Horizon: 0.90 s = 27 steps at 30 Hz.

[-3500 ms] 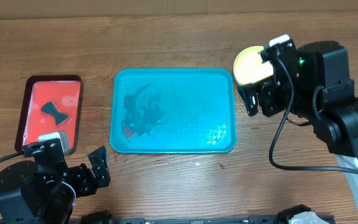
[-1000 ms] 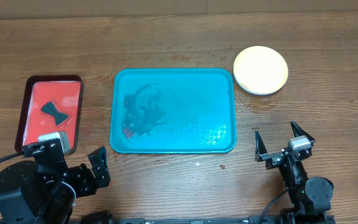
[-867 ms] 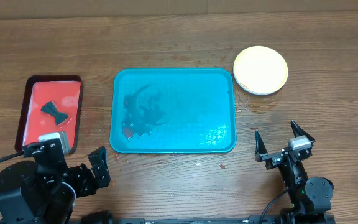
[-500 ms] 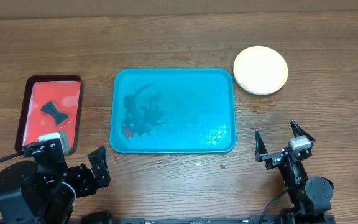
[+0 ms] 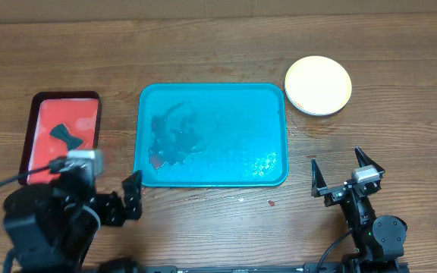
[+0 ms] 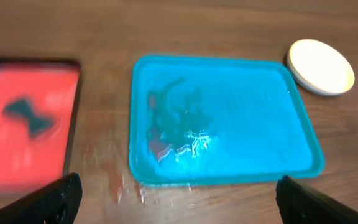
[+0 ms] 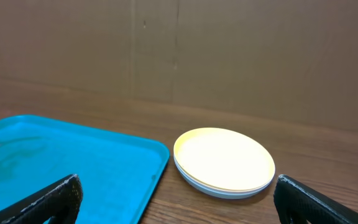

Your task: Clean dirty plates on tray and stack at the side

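Observation:
The teal tray (image 5: 271, 98) lies mid-table with wet smears on its left part and no plates on it. It also shows in the left wrist view (image 6: 291, 124) and the right wrist view (image 7: 104, 168). The plates (image 5: 319, 84) sit in one stack right of the tray's far corner, yellow-green on top; the stack shows in the left wrist view (image 6: 321, 66) and the right wrist view (image 7: 224, 161). My left gripper (image 5: 127, 205) is open and empty near the tray's front left corner. My right gripper (image 5: 343, 176) is open and empty at the front right.
A smaller red tray (image 5: 82, 106) with a dark rim lies at the left, holding a dark bow-shaped object (image 5: 64, 135). Small red specks (image 5: 271, 202) and wet marks lie on the wood in front of the teal tray.
My left arm has shifted slightly right toward the teal tray's front left corner. The right arm, which had been at the plate stack 3.5 s ago, rests still at the front right.

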### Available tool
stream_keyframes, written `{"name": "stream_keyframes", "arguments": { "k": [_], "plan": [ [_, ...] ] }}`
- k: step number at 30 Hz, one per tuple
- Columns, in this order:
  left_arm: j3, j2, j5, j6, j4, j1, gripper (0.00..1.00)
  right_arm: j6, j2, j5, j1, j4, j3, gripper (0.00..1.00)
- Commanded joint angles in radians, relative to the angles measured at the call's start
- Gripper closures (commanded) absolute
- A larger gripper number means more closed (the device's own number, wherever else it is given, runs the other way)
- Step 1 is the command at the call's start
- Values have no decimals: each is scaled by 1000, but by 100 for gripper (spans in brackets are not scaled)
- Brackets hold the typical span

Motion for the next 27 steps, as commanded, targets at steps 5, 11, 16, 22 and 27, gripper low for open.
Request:
{"name": "stream_keyframes", "arguments": {
  "k": [5, 11, 16, 22, 27],
  "plan": [
    [-317, -122, 53, 67, 395, -77, 0, 3, -10, 15, -8, 4, -11, 0],
    [-595, -245, 34, 6, 676, -135, 0, 3, -10, 15, -8, 4, -11, 0],
    [-821, -339, -48, -72, 983, -166, 0, 3, -10, 15, -8, 3, -11, 0],
    [-1014, -435, -223, -249, 1198, -173, 0, 3, -10, 15, -8, 4, -11, 0],
    [-1095, -510, -268, -252, 1237, -173, 0, 3, -10, 15, -8, 3, -11, 0]
  ]
}}
